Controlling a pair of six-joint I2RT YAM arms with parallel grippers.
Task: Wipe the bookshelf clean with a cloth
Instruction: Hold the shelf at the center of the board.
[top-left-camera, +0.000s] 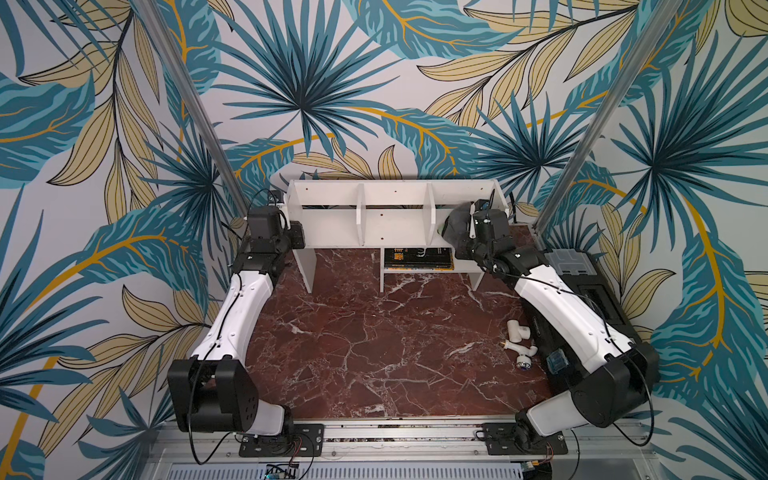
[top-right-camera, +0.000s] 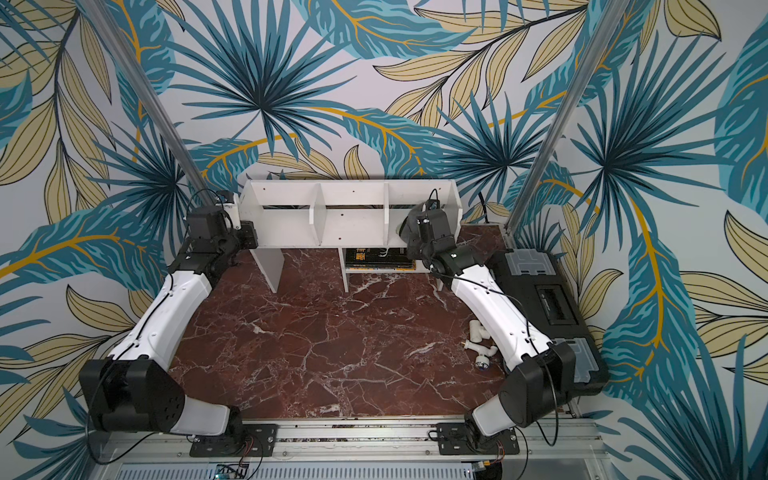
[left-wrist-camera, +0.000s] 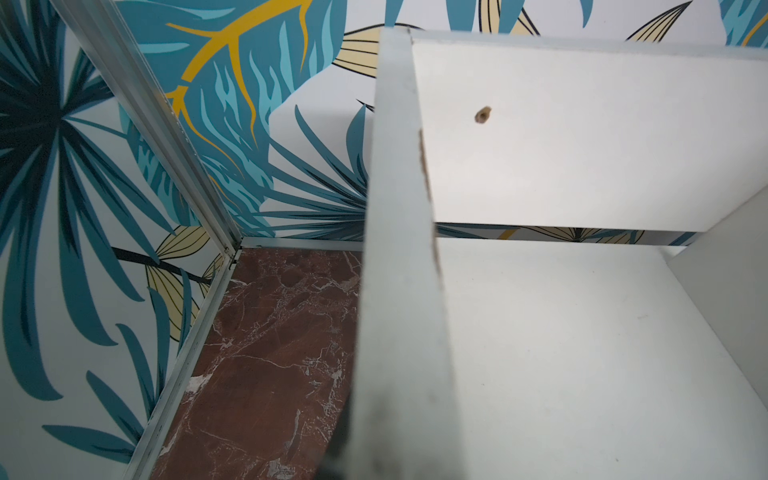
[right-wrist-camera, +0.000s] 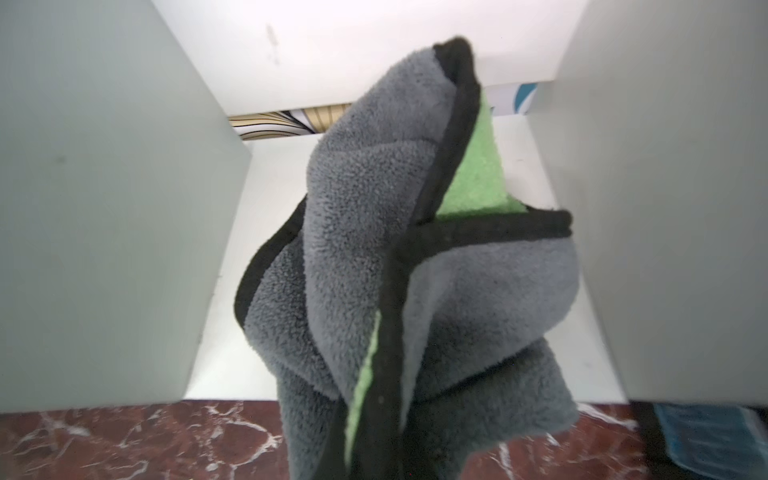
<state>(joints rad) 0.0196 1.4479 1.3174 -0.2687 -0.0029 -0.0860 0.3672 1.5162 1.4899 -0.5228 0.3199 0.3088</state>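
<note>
In both top views the bookshelf stands at the far edge of the table, against the wall. I count three upper compartments, two dividers and one lower cubby holding a stack of books. The one cloth is bunched in the compartment at my right end, with my right hand behind it at the open front. My left hand sits at the front edge of the left end panel. The middle of the table is open. Near my right arm lie a few white pipe fittings, and one black toolbox lines the table's right edge.

From my left wrist, the end panel's edge runs straight toward the camera, with bare table outside it and an empty compartment inside. My left hand is closed almost fully. I cannot tell whether it pinches the board.

From my right wrist, the cloth fills the middle between two upright walls, with a clear gap on each side. My right hand is clamped tight on it, though the fingers are hidden by the folds.
</note>
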